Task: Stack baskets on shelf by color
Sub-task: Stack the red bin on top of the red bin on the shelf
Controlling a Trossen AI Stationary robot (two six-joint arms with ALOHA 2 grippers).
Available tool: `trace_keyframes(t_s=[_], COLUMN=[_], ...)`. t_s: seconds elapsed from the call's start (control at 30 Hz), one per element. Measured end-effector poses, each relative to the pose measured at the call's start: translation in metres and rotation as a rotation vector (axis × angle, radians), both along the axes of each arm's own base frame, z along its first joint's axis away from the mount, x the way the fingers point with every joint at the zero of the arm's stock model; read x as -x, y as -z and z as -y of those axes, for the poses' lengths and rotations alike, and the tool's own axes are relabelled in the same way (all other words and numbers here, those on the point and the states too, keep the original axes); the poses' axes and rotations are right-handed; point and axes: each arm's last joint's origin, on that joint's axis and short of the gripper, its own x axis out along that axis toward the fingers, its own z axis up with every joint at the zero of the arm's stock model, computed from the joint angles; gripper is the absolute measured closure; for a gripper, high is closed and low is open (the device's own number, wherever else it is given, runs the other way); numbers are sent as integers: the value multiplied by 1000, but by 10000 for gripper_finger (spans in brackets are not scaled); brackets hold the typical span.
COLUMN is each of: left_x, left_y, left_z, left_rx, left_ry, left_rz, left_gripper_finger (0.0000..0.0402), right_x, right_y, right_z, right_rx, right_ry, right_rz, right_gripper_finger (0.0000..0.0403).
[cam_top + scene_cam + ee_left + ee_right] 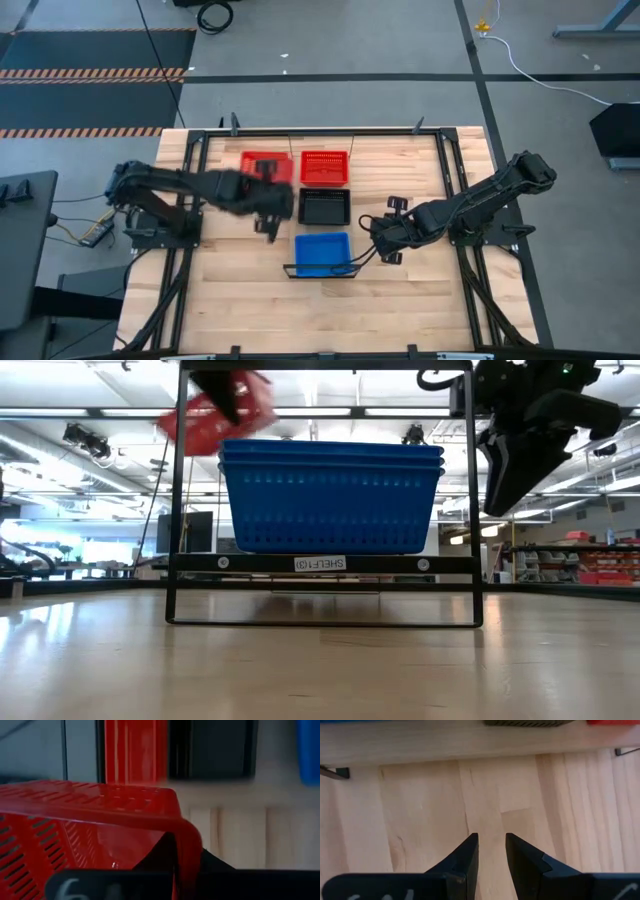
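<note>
The shelf [324, 229] runs from the near to the far side in mid-table, its black frame [325, 563] at the near end. On it sit a blue basket stack [322, 253] nearest, a black basket [324, 206] in the middle and a red basket [324, 167] farthest. My left gripper [266, 192] is shut on another red basket [264, 165], held in the air left of the shelf and tilted in the low view [215, 412]. My right gripper [492, 845] hovers over bare table right of the blue stack [330, 500], fingers slightly open, touching nothing. My left gripper [182, 870] holds the red basket by its wall at a rim corner [186, 837]. One dark finger [159, 857] is inside the basket and the other [216, 864] outside. The basket is lifted clear of the table and tilted.
Black metal rails [455, 175] frame the table on both sides, and the arms' bases stand at the left and right edges. Bare planked table top [240, 300] lies toward the near edge. The room beyond shows shelves and lights in the low view.
</note>
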Motion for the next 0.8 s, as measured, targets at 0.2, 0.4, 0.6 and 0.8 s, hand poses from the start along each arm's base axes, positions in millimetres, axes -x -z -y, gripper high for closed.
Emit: trace_keyframes(t_s=[0.2, 0.4, 0.6, 0.8], left_x=[-25, -31, -52, -81], left_y=[-9, -19, -20, -4], left_z=[-58, -105, -125, -124], left_rx=[123, 72, 71, 111], left_ry=[92, 91, 93, 151], left_rz=[133, 264, 444, 511], left_gripper_finger=[395, 395, 395, 395], right_x=[-2, -2, -5, -9], right_y=[0, 0, -1, -2], right_z=[3, 3, 4, 5], right_rx=[2, -5, -17, -28], right_ry=[53, 73, 82, 90], right_rz=[26, 33, 61, 91], right_gripper_finger=[298, 298, 298, 298])
